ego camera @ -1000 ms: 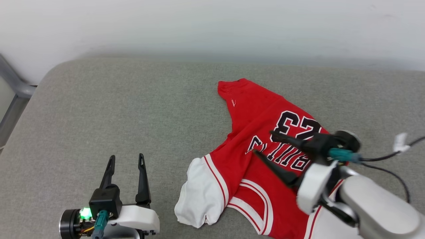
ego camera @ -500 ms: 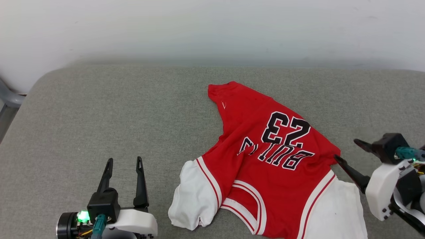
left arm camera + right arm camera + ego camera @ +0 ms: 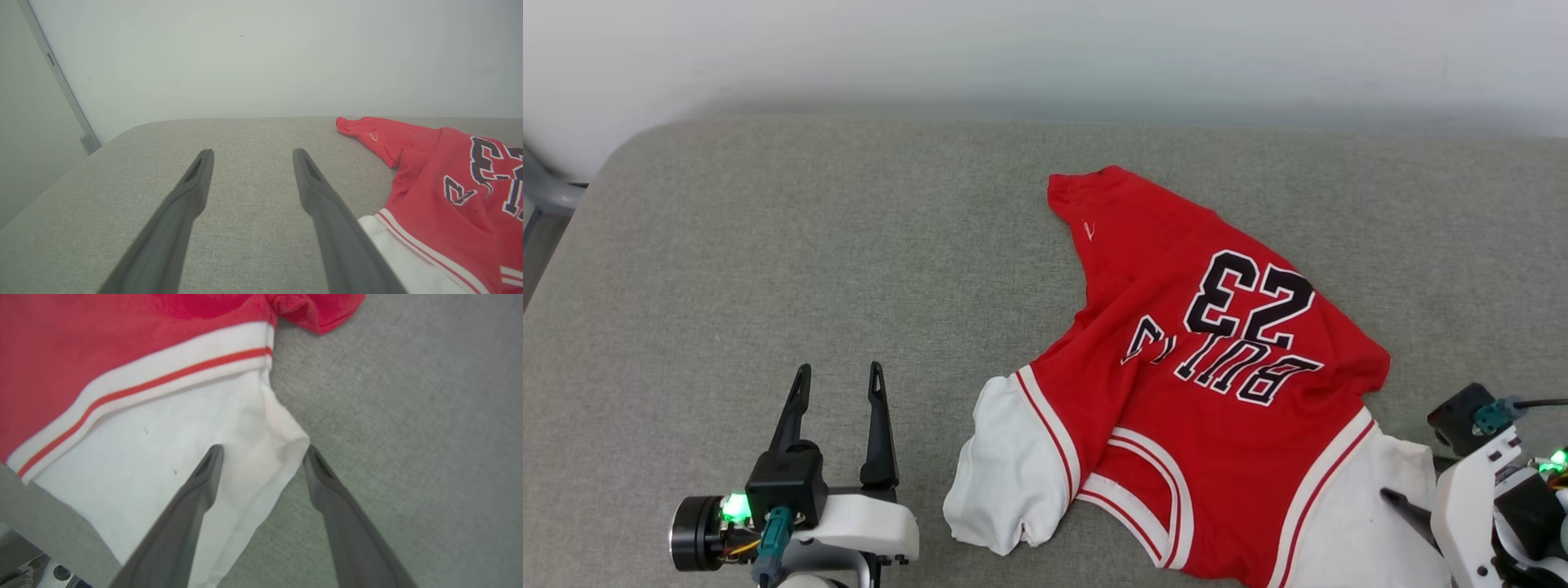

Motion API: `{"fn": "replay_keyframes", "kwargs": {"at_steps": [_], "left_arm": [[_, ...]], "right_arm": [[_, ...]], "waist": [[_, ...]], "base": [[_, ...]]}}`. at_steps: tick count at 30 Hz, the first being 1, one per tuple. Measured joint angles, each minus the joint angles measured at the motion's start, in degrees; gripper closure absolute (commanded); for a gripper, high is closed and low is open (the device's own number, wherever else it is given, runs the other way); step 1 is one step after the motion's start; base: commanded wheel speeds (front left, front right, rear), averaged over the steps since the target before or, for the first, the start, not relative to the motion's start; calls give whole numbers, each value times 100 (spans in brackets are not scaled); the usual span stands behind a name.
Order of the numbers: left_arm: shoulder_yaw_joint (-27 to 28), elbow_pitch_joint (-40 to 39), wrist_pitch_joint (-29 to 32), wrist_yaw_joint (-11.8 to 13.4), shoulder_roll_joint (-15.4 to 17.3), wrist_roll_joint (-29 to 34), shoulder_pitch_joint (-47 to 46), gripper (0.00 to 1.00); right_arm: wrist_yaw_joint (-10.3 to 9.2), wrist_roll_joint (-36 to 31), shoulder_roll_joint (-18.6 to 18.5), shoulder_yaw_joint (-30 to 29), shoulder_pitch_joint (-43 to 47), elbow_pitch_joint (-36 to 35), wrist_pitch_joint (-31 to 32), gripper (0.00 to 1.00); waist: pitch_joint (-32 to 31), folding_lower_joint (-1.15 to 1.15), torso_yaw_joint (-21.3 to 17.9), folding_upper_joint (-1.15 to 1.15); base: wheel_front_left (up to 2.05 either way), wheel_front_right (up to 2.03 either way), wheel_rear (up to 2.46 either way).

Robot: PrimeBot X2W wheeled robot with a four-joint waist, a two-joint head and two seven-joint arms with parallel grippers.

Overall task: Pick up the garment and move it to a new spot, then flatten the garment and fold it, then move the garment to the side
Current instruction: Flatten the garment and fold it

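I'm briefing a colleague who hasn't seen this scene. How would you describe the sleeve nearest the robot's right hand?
On the grey cushion lies the garment, a red jersey numbered 23. The sleeve is the white one at its near right corner, its tip showing between the open right hand's fingers; the other white sleeve lies toward the left hand.

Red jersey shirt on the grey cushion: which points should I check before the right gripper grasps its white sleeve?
1. Right gripper open: ok.
2. White sleeve edge of the red jersey shirt between its fingers: ok.
3. Fingers touching sleeve: cannot tell.
4. Left gripper open, apart from shirt: ok.
5. Shirt flat: not ok, creased.
6. Bare grey fabric cushion at left: ok.
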Motion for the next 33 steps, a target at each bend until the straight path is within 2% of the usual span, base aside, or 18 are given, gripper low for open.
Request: {"fn": "replay_keyframes", "kwargs": {"at_steps": [7, 8, 9, 10, 19, 25, 26, 27, 33], "left_arm": [[-14, 10, 0, 2, 1, 1, -89, 0], [-14, 11, 0, 2, 0, 1, -102, 0], [-7, 10, 0, 3, 0, 1, -110, 0], [0, 12, 0, 3, 1, 1, -110, 0], [-16, 57, 0, -23, -1, 20, -164, 0], [-47, 99, 0, -83, 3, 66, -197, 0], [-47, 110, 0, -102, 7, 69, -198, 0], [-48, 121, 0, -108, 13, 79, -199, 0], [-55, 163, 0, -180, 101, 119, -201, 0]], "right_arm": [[0, 257, 116, 408, -240, 642, -120, 0], [1, 267, 103, 468, -301, 679, -201, 13], [3, 277, 92, 486, -353, 738, -293, 98], [3, 315, 97, 512, -407, 798, -341, 100], [2, 594, -10, 126, -986, 1850, -751, 100], [1, 590, 125, 92, -1189, 2706, -926, 100], [2, 644, 202, 98, -1189, 2766, -992, 54], [2, 655, 268, 101, -1189, 2805, -1114, 0], [2, 528, 399, -59, -1191, 2937, -2246, 0]], "waist": [[220, 0, 132, 0], [234, 0, 137, 0], [240, 0, 136, 0], [238, 0, 131, 0], [136, 0, 117, 0], [104, 0, 170, 0], [95, 0, 177, 0], [84, 0, 181, 0], [-69, 0, 156, 0]], "base": [[0, 0, 0], [0, 0, 0], [0, 0, 0], [0, 0, 0], [0, 0, 0], [0, 0, 0], [0, 0, 0], [0, 0, 0], [0, 0, 0]]}}
